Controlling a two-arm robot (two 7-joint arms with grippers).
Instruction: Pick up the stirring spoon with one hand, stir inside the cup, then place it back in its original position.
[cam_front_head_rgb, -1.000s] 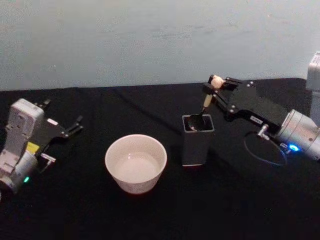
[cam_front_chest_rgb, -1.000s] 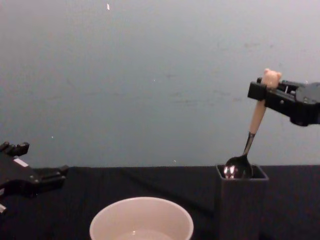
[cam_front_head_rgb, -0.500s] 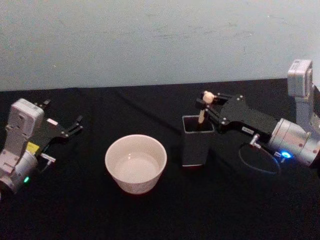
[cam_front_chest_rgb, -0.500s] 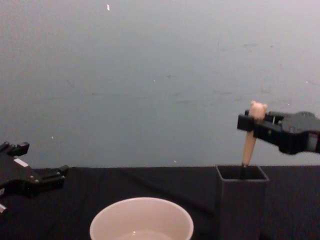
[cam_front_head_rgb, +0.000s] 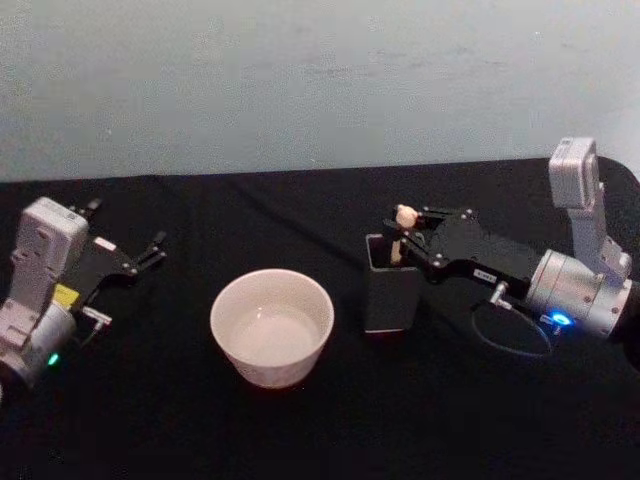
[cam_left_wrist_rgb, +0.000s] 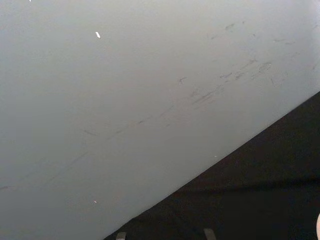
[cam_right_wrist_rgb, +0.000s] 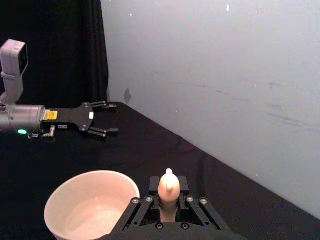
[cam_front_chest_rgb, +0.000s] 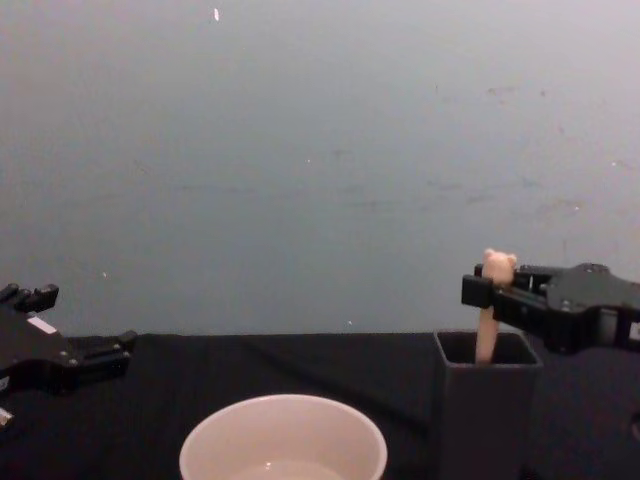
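A: Where's the spoon (cam_front_head_rgb: 402, 228)?
B: Centre-right of head view, w/ handle down in the holder (cam_front_head_rgb: 391, 286), bear knob just above the rim. Right gripper (cam_front_head_rgb: 404, 221) jaws clamped on it below the knob.
A: Left gripper (cam_front_head_rgb: 150, 251)?
B: Parked far left, jaws wide.
A: Risks?
B: Pulling back before a full release could drag the spoon, tip the holder away from the cup (cam_front_head_rgb: 271, 324) on the worktop (cam_front_head_rgb: 320, 430).

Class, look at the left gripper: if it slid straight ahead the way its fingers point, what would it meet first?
Probably nothing: the left gripper points past the cup toward bare black table, then the wall, though depth is uncertain.
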